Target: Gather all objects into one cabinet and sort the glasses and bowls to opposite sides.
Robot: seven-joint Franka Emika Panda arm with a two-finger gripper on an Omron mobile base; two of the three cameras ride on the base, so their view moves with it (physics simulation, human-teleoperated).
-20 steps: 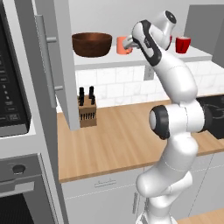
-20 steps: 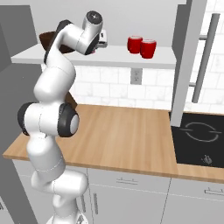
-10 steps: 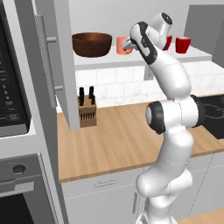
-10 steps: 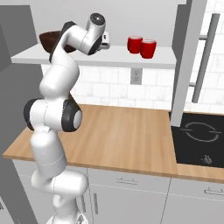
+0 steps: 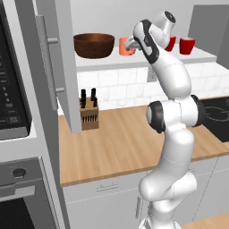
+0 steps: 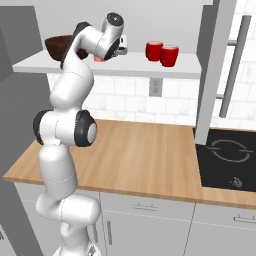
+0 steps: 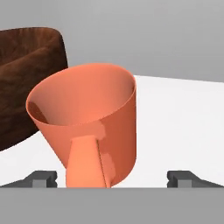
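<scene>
1. In your left base view, the dark brown bowl [image 5: 93, 44] stands toward the left end of the pale shelf [image 5: 134, 61], with the salmon-orange mug [image 5: 125, 46] just to its right. The gripper [image 5: 130, 44] is right at the mug, its fingers visible in front of it here. Two red cups [image 5: 187, 45] stand farther right, one partly behind the arm. The grey cabinet door [image 5: 56, 67] hangs open, and a knife block [image 5: 88, 115] sits at the back of the wooden counter [image 5: 116, 143]. You will find no readable writing or brand anywhere. Compared with a second ago, the arm has straightened and the wrist has closed in on the mug.

2. In your right base view, the gripper [image 6: 121, 46] is at the shelf's back, the mug a sliver of orange below it. The red cups stand side by side, overlapping in this view, toward the shelf's right end.

3. In your hand view, the mug's handle faces you; the fingertips [image 7: 41, 178] stand wide apart on either side, gripping nothing.
</scene>
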